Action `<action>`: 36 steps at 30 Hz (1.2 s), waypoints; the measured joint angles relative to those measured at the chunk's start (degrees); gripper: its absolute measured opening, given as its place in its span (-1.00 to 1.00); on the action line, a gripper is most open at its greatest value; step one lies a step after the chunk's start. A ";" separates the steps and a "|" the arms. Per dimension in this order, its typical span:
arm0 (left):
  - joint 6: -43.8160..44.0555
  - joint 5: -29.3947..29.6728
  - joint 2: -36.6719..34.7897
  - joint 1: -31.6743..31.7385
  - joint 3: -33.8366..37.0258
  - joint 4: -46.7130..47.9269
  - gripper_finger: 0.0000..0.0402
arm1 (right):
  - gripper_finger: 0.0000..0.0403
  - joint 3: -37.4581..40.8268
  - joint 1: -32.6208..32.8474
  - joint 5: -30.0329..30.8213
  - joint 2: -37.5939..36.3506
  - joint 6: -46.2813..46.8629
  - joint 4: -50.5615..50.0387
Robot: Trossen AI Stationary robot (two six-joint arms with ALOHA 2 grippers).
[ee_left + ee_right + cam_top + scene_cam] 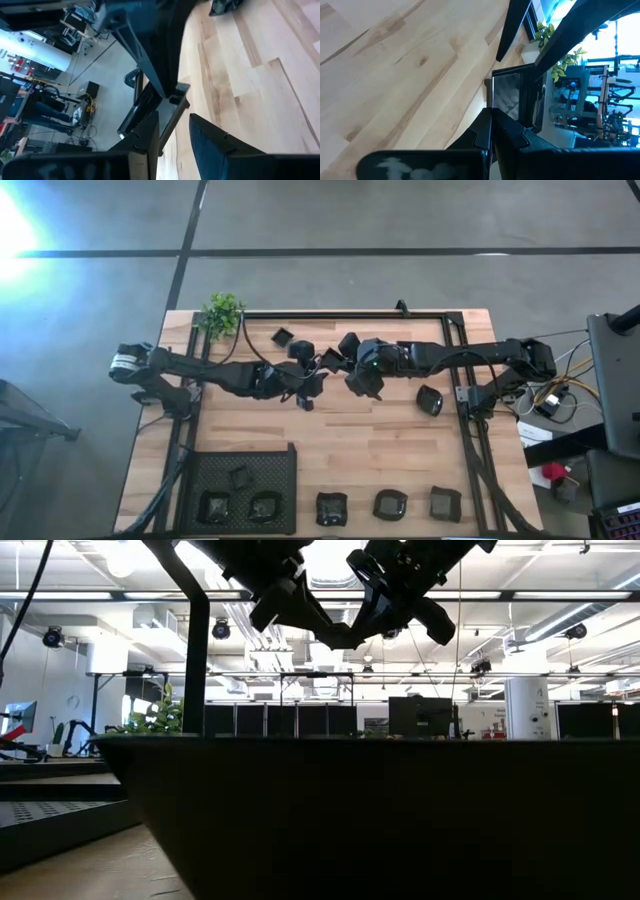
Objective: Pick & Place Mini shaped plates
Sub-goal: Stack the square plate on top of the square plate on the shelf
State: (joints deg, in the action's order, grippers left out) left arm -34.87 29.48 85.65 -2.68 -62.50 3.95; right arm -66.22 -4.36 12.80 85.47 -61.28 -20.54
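1. The left hand (305, 385) is held spread and the right hand (362, 380) pressed together, the left empty, the right holding a square plate by its rim, above mid-bench.
2. Mini shaped plates (390, 504) are lined along the near edge.
3. They are judged light, stiff, slippery; the rim should be pinched.

Table top (380, 450): we see pale wood laid in planks, smooth, with visible grain and a soft satin sheen.
Mini shaped plates (390, 504): glossy black; highlights glint on their hollows.
Square plate (507, 97): we note a mirror-like dark glaze reflecting the ceiling.
Mesh tray (262, 467): black and matt, a fine open weave, seemingly metal.
Table frame (345, 314): black bars, dull finish, probably metal.
Left gripper (175, 140): fingers of dark matt plastic, as far as we can judge.
Right gripper (491, 132): the same dark matt finish, edges smooth.
Plant (222, 313): green leaves; we cannot tell whether real or plastic.
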 joint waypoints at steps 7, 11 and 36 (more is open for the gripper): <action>0.30 -0.05 0.11 0.07 0.00 0.08 -0.52 | -0.96 0.00 0.00 0.02 0.00 0.04 0.01; 0.55 -0.11 0.11 0.37 0.00 0.05 -0.54 | -0.96 0.00 0.00 0.06 0.00 0.21 0.02; 0.45 -1.93 0.13 0.87 0.07 1.66 -1.00 | -0.96 0.00 0.00 0.20 0.00 -0.26 0.23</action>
State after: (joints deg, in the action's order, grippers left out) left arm -34.42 27.55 85.78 -1.80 -62.43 5.61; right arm -66.22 -4.36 12.99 85.47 -61.54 -20.31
